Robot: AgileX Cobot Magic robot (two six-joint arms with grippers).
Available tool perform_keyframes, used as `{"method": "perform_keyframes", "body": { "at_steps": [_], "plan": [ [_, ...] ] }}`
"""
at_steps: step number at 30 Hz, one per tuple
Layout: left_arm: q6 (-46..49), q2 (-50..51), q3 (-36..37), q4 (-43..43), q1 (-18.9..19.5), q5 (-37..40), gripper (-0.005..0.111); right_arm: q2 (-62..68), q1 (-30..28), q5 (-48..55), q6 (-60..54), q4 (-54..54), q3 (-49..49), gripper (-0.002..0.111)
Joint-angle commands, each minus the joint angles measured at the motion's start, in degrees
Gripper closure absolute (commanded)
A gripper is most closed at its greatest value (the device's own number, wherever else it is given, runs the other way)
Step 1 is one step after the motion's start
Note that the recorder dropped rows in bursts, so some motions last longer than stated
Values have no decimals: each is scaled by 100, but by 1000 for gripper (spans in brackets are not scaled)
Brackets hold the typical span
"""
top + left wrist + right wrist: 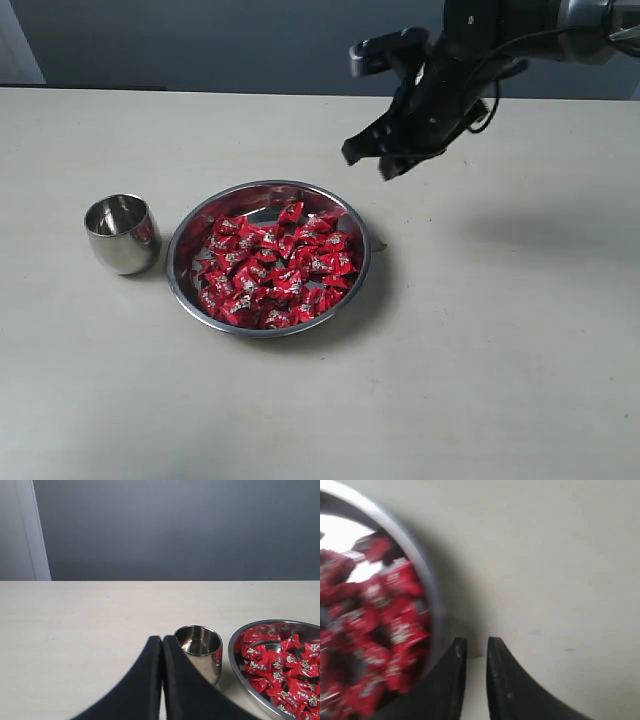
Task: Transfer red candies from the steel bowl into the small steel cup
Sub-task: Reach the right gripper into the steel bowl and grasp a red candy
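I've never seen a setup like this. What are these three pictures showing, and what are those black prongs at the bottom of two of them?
It is a two-armed robot at a table. One picture looks from outside; the other two come from cameras on each wrist, so the black prongs are each arm's own pincer. On the table stand a wide steel bowl full of red candies and, beside it, a small steel cup, which looks empty. The left pincer is shut, holding nothing. The right pincer hovers above the table near the bowl's rim, slightly parted, also holding nothing.
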Motion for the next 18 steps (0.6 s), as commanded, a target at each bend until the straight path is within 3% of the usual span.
{"method": "perform_keyframes", "body": {
  "at_steps": [1,7,18],
  "plan": [
    [-25,-26,4,0,-30,-35,106,-5,351,451,-1913,1810,-106,87],
    [-25,-26,4,0,-30,-35,106,-5,1007,565,-2181,1958,-106,53],
    [-25,-26,4,0,-30,-35,106,29,1760,307,-2181,1925,-106,57]
  ]
}}
